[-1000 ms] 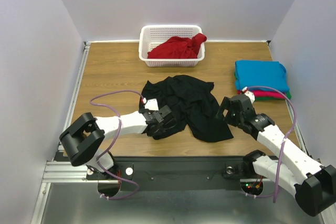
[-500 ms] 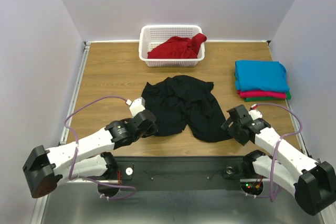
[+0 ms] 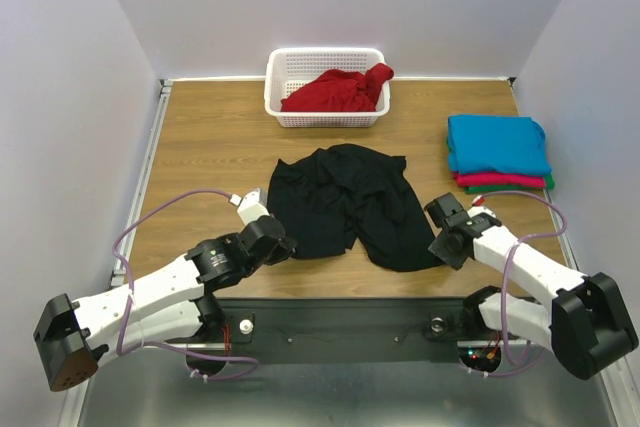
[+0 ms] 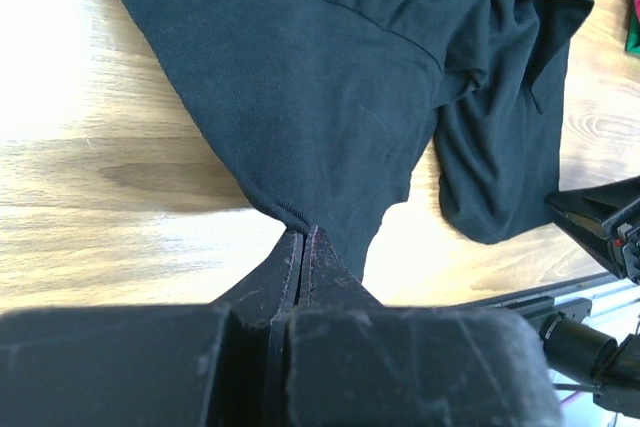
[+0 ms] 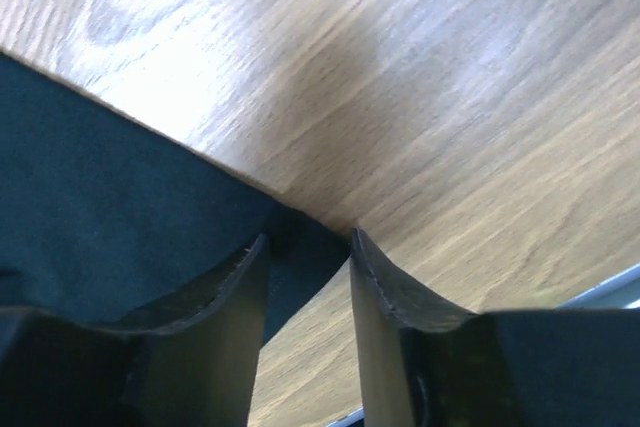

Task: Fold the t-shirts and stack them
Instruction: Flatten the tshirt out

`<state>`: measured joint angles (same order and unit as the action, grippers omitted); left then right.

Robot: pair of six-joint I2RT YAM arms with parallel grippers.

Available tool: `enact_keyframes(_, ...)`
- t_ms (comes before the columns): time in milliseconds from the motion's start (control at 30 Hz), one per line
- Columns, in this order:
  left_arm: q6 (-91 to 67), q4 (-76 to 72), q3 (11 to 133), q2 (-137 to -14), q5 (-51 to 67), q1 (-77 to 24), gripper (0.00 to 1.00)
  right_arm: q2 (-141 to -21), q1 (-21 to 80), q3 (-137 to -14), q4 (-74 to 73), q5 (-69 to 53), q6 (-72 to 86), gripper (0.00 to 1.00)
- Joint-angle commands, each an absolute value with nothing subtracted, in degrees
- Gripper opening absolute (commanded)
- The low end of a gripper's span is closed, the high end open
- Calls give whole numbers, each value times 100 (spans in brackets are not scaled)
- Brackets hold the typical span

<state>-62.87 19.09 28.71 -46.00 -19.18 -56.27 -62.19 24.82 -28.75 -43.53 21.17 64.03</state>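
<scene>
Wood table w/ the black t-shirt lying crumpled on it, spread out ahead of both sets of jaws. Left gripper: jaws squeezed tight together, pinching the shirt's near bottom edge right at the tips; the rest of the cloth fans out beyond them. Right gripper: jaws a bit apart, not closed on anything. A shirt corner pokes in btwn them, bare wood just past the tips.

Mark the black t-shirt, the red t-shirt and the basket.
black t-shirt (image 3: 340,202), top external view, middle of the crumpled body
red t-shirt (image 3: 335,92), top external view, middle of the bunched cloth
basket (image 3: 325,119), top external view, near lattice wall
</scene>
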Motion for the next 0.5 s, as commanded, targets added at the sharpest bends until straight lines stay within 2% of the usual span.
enact_keyframes(0,-6354,1942,2839,-4483,-2206,-5660,0,-6478,2487,-2549,-3472,1697,6460,38)
enact_keyframes(67,-6337,1934,2848,-4465,-2250,-5660,0,-6443,2487,-2461,-3297,1583,6460,32)
enact_keyframes(167,-6328,1969,2891,-4447,-2303,-5660,0,-6381,2487,-2461,-3173,1529,6416,28)
enact_keyframes(267,-6346,2048,2900,-4404,-2364,-5660,0,-6320,2487,-2487,-3147,1608,6337,19)
enact_keyframes(333,-6363,2100,2918,-4360,-2399,-5660,0,-6215,2487,-2548,-3138,1696,6284,3)
enact_keyframes(467,-6241,2171,3241,-4228,-2513,-5660,0,-5741,2487,-3013,-3138,1907,5978,0)
